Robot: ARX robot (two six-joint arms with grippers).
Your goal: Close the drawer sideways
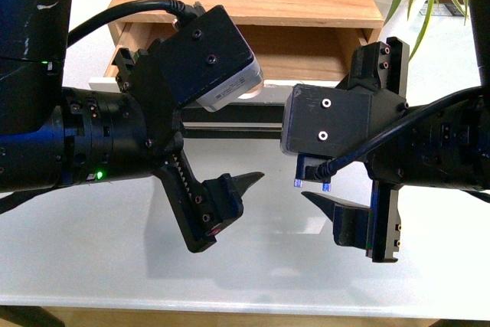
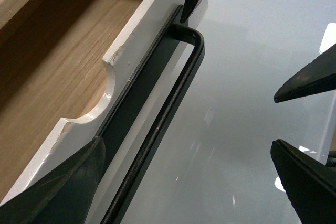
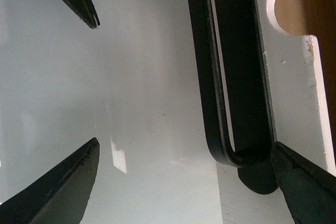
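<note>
the drawer (image 2: 52,77) stands pulled out over the counter (image 1: 253,273), and the left gripper (image 2: 186,142) and right gripper (image 3: 186,145), both spread wide and empty, sit turned sideways at its black handle (image 2: 157,129), likely to shove its front inward.

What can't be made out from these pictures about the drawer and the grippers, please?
Left wrist view: whether the left gripper touches the drawer; its finger covers that spot on the panel.
Right wrist view: the handle's other end, cut off by the frame edge.
Front view: the drawer's front and most of the handle, hidden behind the left arm and right arm.
</note>
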